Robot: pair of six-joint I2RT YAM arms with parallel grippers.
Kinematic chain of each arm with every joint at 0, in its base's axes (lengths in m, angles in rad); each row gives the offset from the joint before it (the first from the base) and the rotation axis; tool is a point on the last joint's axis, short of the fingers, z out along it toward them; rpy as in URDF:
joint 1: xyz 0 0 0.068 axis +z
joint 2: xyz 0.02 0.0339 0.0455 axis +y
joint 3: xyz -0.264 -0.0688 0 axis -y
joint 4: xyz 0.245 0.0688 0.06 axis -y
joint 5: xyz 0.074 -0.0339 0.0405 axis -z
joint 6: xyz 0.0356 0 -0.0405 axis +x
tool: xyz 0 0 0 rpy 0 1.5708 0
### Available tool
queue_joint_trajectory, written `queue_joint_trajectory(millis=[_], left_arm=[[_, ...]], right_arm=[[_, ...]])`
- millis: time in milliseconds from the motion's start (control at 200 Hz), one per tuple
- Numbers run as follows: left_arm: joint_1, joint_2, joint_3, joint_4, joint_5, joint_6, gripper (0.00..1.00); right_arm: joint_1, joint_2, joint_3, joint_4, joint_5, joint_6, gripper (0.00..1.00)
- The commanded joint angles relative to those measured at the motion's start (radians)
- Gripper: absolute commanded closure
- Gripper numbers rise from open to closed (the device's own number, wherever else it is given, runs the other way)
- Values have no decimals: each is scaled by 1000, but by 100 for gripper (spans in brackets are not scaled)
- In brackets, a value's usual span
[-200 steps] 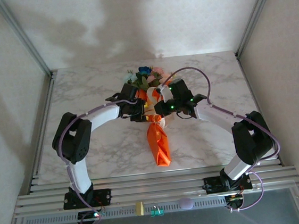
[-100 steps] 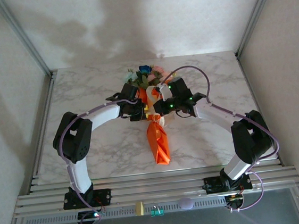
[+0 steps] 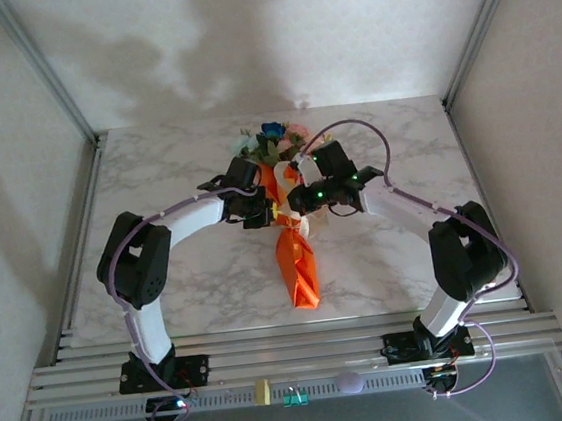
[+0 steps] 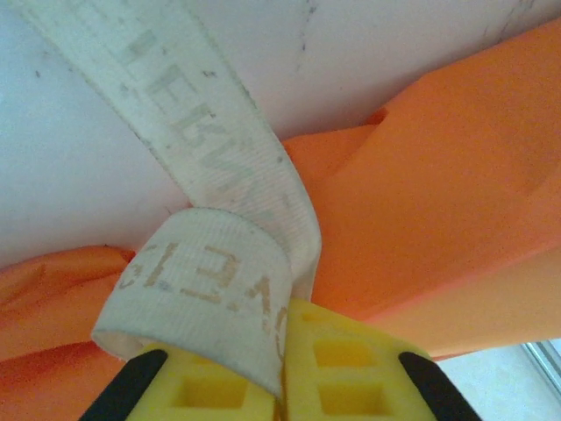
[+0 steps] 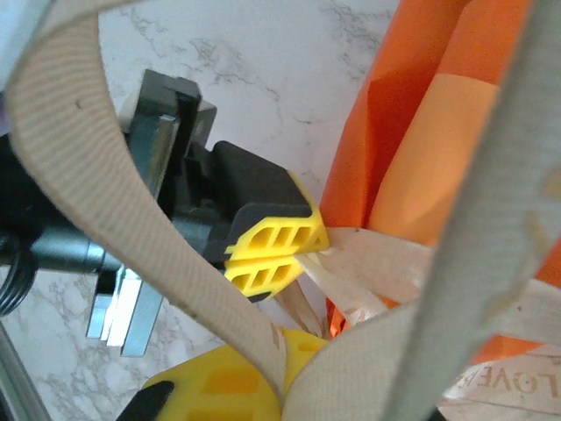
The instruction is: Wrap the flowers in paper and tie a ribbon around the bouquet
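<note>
Ribbon (image 4: 210,149): cream woven strip, faintly lettered, looped over creased orange paper (image 4: 421,228);
Left tool (image 4: 282,373): pads together, pinching ribbon;
Right tool (image 5: 279,361): clamped on ribbon

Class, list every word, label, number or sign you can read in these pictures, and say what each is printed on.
"LOVE": printed on the ribbon, low in the right wrist view; the letters after it are cut off at the edge.
Faded lettering on the same ribbon in the left wrist view: too worn to read.
Overhead view: nothing large enough to read.
</note>
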Motion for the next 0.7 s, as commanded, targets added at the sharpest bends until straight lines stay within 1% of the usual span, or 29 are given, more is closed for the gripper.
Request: queue_joint_trajectory(millis=[0,80,150,255,435,531,626,696], left_arm=[[5,-47,-32,0,-25,5,94],[2,-68,-51,31,-33,15,96],[1,-86,-71,70,-38,31,100],[-3,-114,-117,135,-25,44,100],[-26,-147,-214,282,-4,25,100],[-35,-147,-254,382,3,2,100],[-43,-137,-260,433,9,-1,100],[-47,-134,-266,463,12,-4,100]], right_arm=[[-20,75,119,-158,-25,52,100],[-26,141,209,-265,-25,70,100],[-26,182,260,-316,-15,85,100],[-26,228,315,-361,-2,124,100],[-25,312,425,-478,-39,228,100],[-21,309,417,-484,-51,276,100],[-18,276,384,-454,-68,322,100],[-17,275,387,-469,-90,354,100]])
